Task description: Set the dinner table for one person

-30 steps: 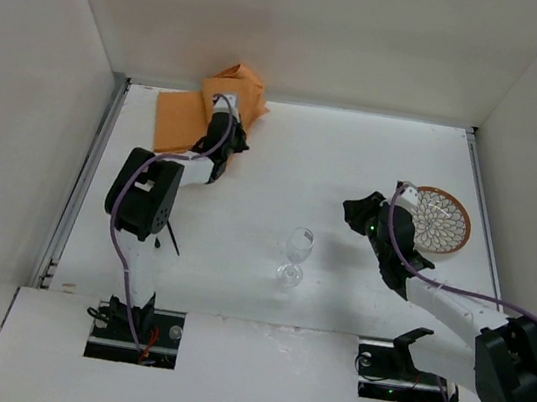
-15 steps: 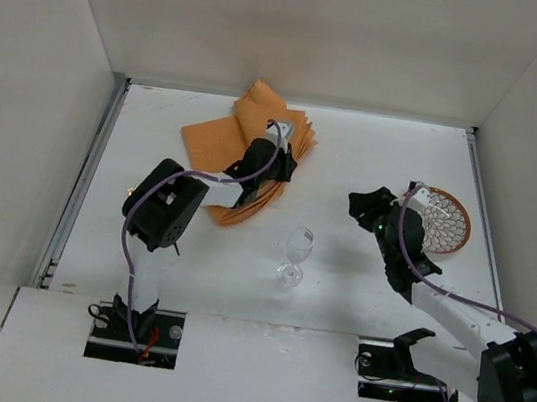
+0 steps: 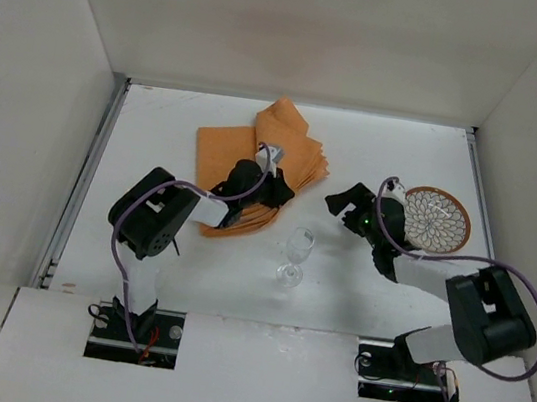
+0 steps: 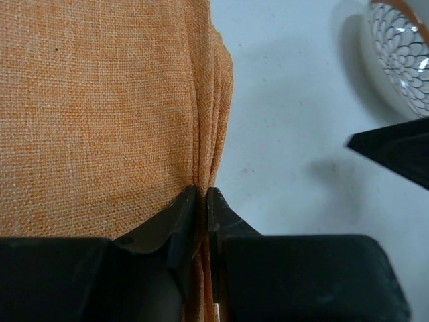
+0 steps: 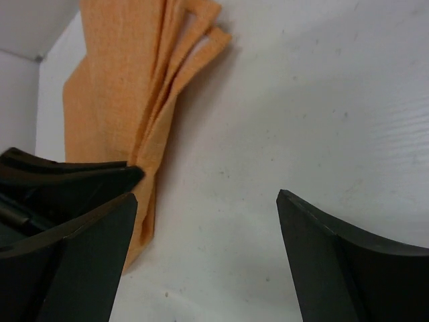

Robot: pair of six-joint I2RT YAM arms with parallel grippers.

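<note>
Left gripper point(image 4: 201, 196) pinches the cloth point(image 4: 100, 114) by its folded edge; right gripper point(image 5: 206, 198) gapes empty just beside. Table point(image 4: 288, 147) lies under both jaws — arms may collide, or cloth, if dragged, topples the glass point(image 3: 295, 254).

Dinner table point(image 3: 387, 150): white, flat (metal-railed sides).

An orange cloth point(image 3: 221, 148), folded in fanned layers, lies by the middle of the dinner table's point(image 3: 376, 157) far edge. A clear wine glass point(image 3: 295, 256) stands upright nearer the front edge. A round petal-patterned plate point(image 3: 439, 222) lies near the right edge.
</note>
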